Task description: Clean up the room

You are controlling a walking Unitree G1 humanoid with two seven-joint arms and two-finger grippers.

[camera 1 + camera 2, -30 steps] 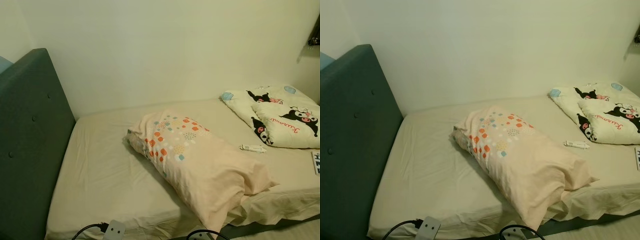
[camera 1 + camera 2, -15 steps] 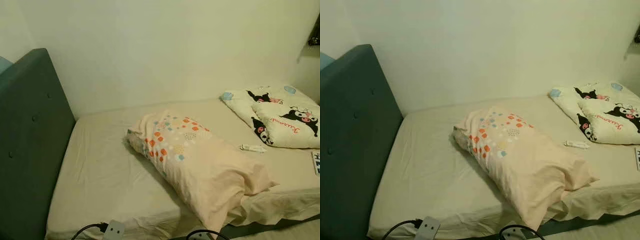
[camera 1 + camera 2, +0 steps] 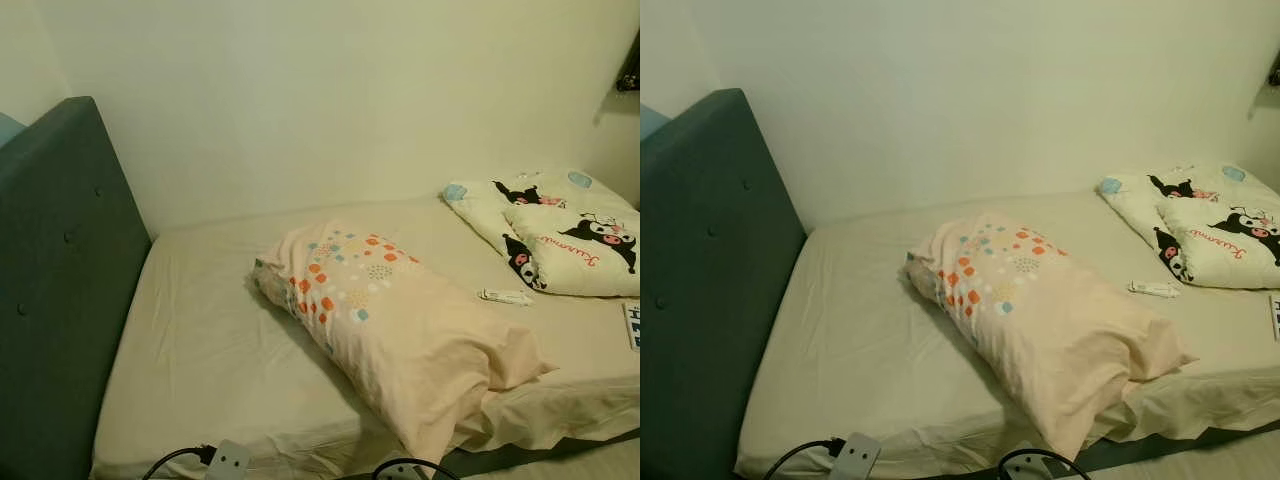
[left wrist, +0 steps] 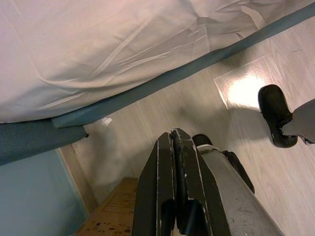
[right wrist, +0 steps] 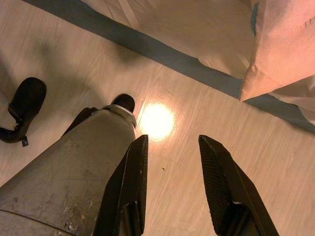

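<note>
Down beside the bed, over the pale wood-grain floor (image 5: 197,123), both arms hung idle: the left gripper (image 4: 170,147) had its two black fingers pressed together, pointing toward the teal bed base (image 4: 147,86) and the overhanging cream sheet (image 4: 98,44), while the right gripper (image 5: 172,162) had its fingers spread apart with nothing between them, above a bright patch of reflected light on the floor. At the near edge of the bed, a white bracket with a black cable (image 3: 170,460), part of the robot's own arm, showed in front of the mattress side, and a second black cable loop (image 3: 410,466) showed just beside it. On the cream fitted sheet (image 3: 200,350) lay a long peach pillow with an orange, blue and white dotted patch (image 3: 400,325), set at a slant across the middle of the mattress, its near corner hanging over the bed edge. Right of the pillow, well apart from it, a small white tube (image 3: 505,296) rested on the sheet, and at the right margin a flat dark-printed object (image 3: 632,325) was cut off, too little of it visible to identify. Beyond the tube sat a folded cream quilt printed with black cartoon characters (image 3: 560,235), close to the far wall. A dark teal buttoned headboard (image 3: 60,280) stood along the robot's left side, and the plain pale wall (image 3: 330,100) ran behind the bed.
</note>
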